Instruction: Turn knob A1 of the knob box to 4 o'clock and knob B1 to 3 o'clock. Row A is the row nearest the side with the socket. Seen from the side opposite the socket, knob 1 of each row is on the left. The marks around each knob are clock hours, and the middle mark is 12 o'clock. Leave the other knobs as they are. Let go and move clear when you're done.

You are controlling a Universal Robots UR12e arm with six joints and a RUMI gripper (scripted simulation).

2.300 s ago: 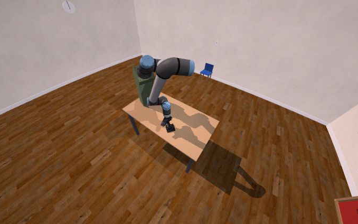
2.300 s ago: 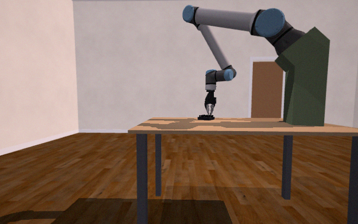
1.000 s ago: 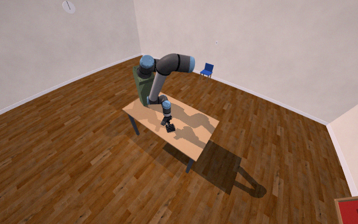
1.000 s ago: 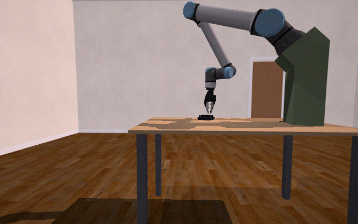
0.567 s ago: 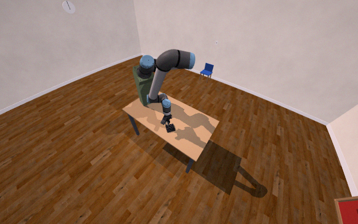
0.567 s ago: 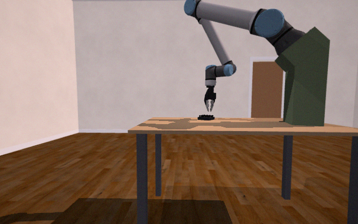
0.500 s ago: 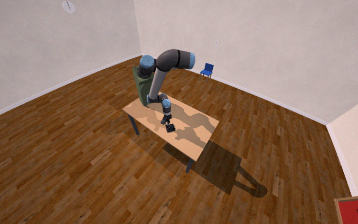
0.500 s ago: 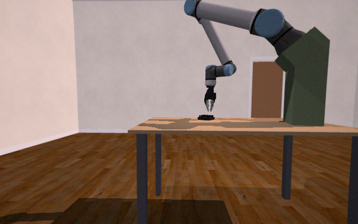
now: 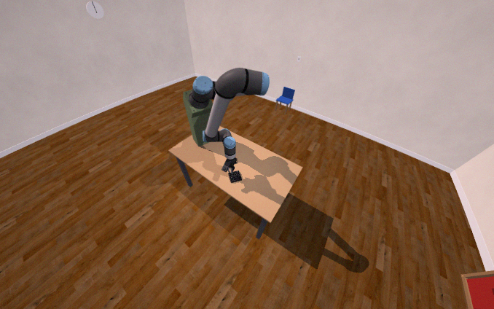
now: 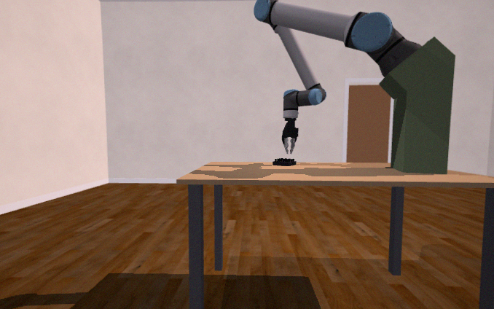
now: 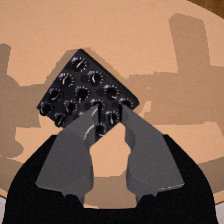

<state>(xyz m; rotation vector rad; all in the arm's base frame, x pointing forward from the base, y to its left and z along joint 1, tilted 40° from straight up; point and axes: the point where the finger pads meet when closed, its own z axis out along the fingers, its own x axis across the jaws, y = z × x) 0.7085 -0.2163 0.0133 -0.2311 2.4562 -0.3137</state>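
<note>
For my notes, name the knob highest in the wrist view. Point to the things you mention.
The knob (image 11: 79, 64) at the top corner of the box (image 9: 234, 176) (image 10: 284, 162) (image 11: 89, 85); all others sit lower there.

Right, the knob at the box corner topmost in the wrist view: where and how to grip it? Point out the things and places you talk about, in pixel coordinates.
I'd bring the hand (image 9: 231, 170) (image 10: 288, 153) (image 11: 110, 106) straight down, fingers just wider than the corner knob (image 11: 79, 64), pinching opposite sides: it rises from the upward face of the knob box (image 9: 234, 176) (image 10: 284, 162) (image 11: 68, 91), with neighbours close by.
</note>
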